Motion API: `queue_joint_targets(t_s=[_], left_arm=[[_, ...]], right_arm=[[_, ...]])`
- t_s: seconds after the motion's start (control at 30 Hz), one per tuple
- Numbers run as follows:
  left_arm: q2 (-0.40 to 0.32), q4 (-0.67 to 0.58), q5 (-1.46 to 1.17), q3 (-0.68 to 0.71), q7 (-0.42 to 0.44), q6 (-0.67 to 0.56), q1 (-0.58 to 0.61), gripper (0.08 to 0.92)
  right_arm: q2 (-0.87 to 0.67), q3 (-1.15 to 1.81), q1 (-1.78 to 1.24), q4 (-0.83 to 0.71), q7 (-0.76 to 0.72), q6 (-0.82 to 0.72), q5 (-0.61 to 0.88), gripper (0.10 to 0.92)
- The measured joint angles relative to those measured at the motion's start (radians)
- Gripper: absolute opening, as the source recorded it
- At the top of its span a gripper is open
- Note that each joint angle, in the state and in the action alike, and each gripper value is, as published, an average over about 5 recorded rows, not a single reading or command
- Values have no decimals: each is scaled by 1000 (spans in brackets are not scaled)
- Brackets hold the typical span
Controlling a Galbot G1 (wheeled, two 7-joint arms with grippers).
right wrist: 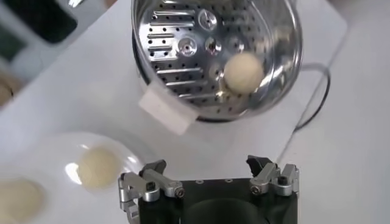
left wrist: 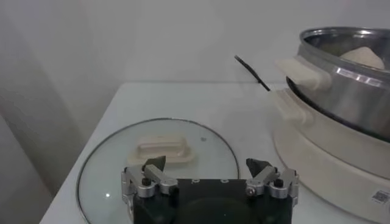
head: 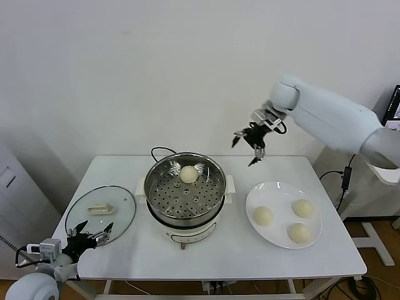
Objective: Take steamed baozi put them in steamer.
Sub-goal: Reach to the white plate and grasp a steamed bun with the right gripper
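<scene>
Below my right hand (head: 250, 145) — spread wide, empty, raised between loads — one cream-white round bun (head: 189, 174) sits in the shiny steel steamer (head: 185, 194); three wait on the flat white plate (head: 284, 215) — left hand (head: 94, 235) open, idle.
</scene>
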Motion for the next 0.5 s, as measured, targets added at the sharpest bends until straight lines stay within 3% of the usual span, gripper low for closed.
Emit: queue_joint_targets(t_s=[0.5], left_arm=[[-7, -2, 0, -7, 0, 0, 12, 823]], right_arm=[[-86, -32, -121, 61, 52, -172, 25, 823]])
